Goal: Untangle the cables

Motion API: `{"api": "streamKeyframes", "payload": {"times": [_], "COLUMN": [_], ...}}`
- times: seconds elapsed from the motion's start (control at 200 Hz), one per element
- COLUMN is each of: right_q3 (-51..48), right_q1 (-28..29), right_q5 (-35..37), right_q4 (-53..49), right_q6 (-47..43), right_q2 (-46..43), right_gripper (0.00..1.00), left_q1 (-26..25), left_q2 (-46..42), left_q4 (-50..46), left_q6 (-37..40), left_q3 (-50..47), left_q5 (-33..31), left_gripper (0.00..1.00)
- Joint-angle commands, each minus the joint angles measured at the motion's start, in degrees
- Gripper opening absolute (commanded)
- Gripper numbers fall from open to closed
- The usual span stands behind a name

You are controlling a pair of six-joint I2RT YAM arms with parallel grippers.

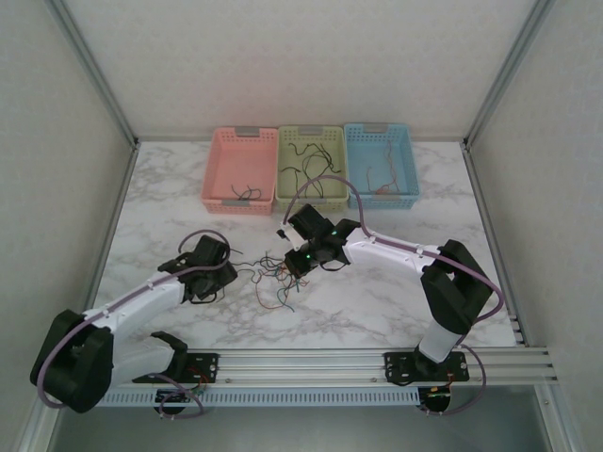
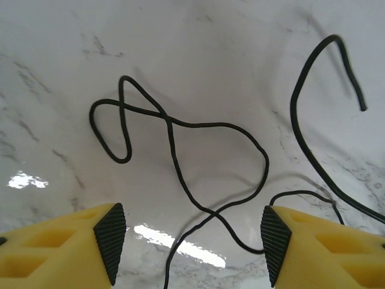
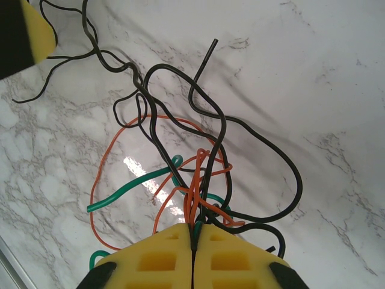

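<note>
The right gripper [image 3: 194, 233] has its fingers pressed together on the cable clump [image 3: 201, 171]. It pinches several strands at once: an orange wire [image 3: 194, 191], a green wire [image 3: 129, 191] and at least one black strand all run into the seam between the pads. In the top view the clump [image 1: 278, 282] lies near the middle of the marble table [image 1: 396, 311], with the right gripper [image 1: 300, 256] at its 2 o'clock and the left gripper [image 1: 219, 273] at its 9 o'clock. The left gripper [image 2: 189, 241] has its fingers apart and clamps nothing. A looped black wire [image 2: 174, 129] lies on the marble ahead of it, one stretch running between the pads toward 6 o'clock.

The main risk is the mixed pinch. A pull from the right would likely drag the whole knot along, or cinch the crossings just beyond the fingers, rather than free one strand. The black wire crosses itself three times, so closing the left pads on the wrong stretch could tighten that loop. It is thin and lies flat on glossy stone, so the pads may slide over it and miss. Whether it joins the clump I cannot tell. At 12 o'clock the pink basket [image 1: 236, 204], green basket [image 1: 309, 203] and blue basket [image 1: 381, 202] hold loose wires, and a knotted bundle could reach them unsorted.
</note>
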Motion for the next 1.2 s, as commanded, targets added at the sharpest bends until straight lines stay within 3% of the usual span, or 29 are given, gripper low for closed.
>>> {"api": "streamKeyframes", "payload": {"times": [0.0, 0.21, 0.31, 0.531, 0.801, 1.051, 1.196], "right_q3": [0.32, 0.64, 0.69, 0.21, -2.41, -7.89, -10.20], "right_q1": [-0.44, -0.48, -0.45, -0.45, -3.28, -12.66, -16.17], "right_q5": [-0.17, 0.03, 0.01, 0.12, 0.60, -5.36, -5.22], "right_q4": [-0.62, -1.25, -1.34, -0.81, -0.89, 0.78, 0.34], "right_q6": [0.23, -0.09, -0.10, 0.27, 0.11, 2.26, 2.62], "right_q2": [-1.11, -1.35, -1.37, -1.55, -5.99, -14.75, -17.66], "right_gripper": [0.06, 0.06, 0.06, 0.07, 0.06, 0.04, 0.04], "left_q1": [0.51, 0.48, 0.46, 0.44, 1.49, 3.94, 4.72], "left_q2": [2.39, 4.69, 5.11, 4.78, -5.17, -15.62, -18.81], "left_q4": [2.79, 4.40, 5.30, 5.42, -4.56, -17.70, -22.02], "left_q6": [0.71, 1.37, 1.45, 2.42, 4.56, 9.26, 11.83], "left_q3": [-0.18, 0.22, 0.25, 1.07, 5.64, 15.45, 19.97], "left_q5": [0.76, 0.28, 0.26, -0.48, -4.42, -9.18, -10.71], "left_gripper": [0.62, 0.55, 0.47, 0.00, 0.00, 0.00, 0.00]}}
